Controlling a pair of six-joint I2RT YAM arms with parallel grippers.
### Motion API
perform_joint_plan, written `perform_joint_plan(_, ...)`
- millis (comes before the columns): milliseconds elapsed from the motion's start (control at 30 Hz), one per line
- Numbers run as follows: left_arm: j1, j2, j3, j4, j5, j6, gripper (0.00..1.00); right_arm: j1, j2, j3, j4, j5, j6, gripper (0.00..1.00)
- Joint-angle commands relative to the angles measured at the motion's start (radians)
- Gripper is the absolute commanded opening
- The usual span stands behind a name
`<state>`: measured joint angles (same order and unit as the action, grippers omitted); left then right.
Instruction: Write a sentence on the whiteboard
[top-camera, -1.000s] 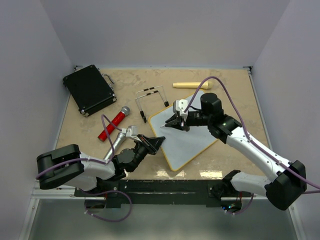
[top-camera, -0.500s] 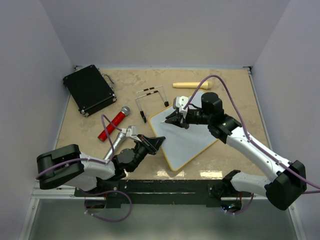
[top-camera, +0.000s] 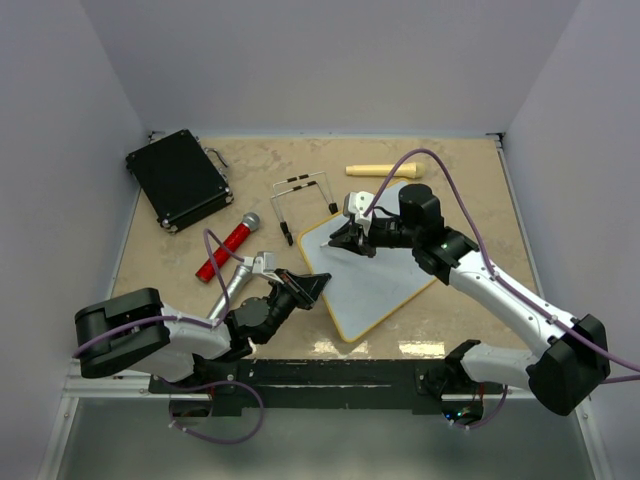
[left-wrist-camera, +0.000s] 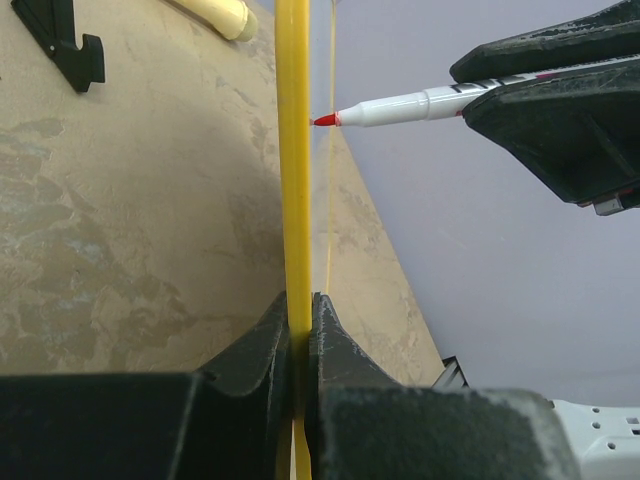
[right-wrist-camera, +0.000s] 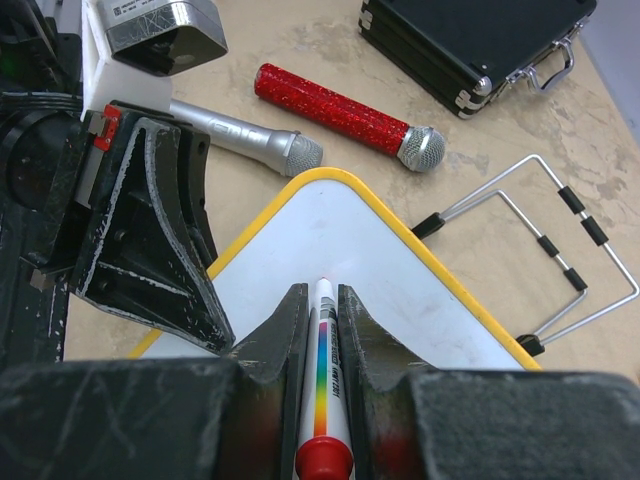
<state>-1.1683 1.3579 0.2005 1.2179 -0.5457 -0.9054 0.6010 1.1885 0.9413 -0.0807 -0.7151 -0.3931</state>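
Overhead: whiteboard (top-camera: 385, 275) is held up off the tan table (top-camera: 250, 165), centre-right, turned diamond-wise; far corner near the wire stand (top-camera: 305, 195), near corner close to the table's front edge; thin yellow frame all round; the face I can see is plain white.

Left gripper (left-wrist-camera: 297, 312) is clenched on the board's left edge; my left wrist cam looks along the board edge-on, both jaws pinching the yellow frame with no gap.

Right gripper (right-wrist-camera: 320, 300) is clamped on a marker (right-wrist-camera: 322, 385); white barrel with a rainbow stripe, red end toward the camera, barrel squeezed between the two fingers, nose aimed at the board's rounded far-left corner. Left wrist cam shows the red tip right at the board face up near that corner; I can't tell whether it's touching or just off. Right arm reaches in from the right across the board; the two grippers are near each other along the same left edge.

Rest of the table: black case (top-camera: 178, 180) closed, back-left, well apart from the board; red microphone (top-camera: 228, 248) between case and board; silver microphone (right-wrist-camera: 250, 140) just beside it, close to the left gripper; cream cylinder (top-camera: 383, 171) beyond the board's far edge.
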Motion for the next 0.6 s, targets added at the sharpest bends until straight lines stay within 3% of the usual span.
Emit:
perform_joint_plan(0, -0.008, -0.002, 0.022, 0.106, 0.027, 0.053, 0.0, -0.001, -0.004, 0.005, 0.03, 0.013, 0.004, 0.0)
perform_joint_plan(567, -0.007, -0.011, 0.025, 0.094, 0.027, 0.062, 0.0, -0.001, -0.01, -0.012, -0.051, -0.01, -0.043, 0.0)
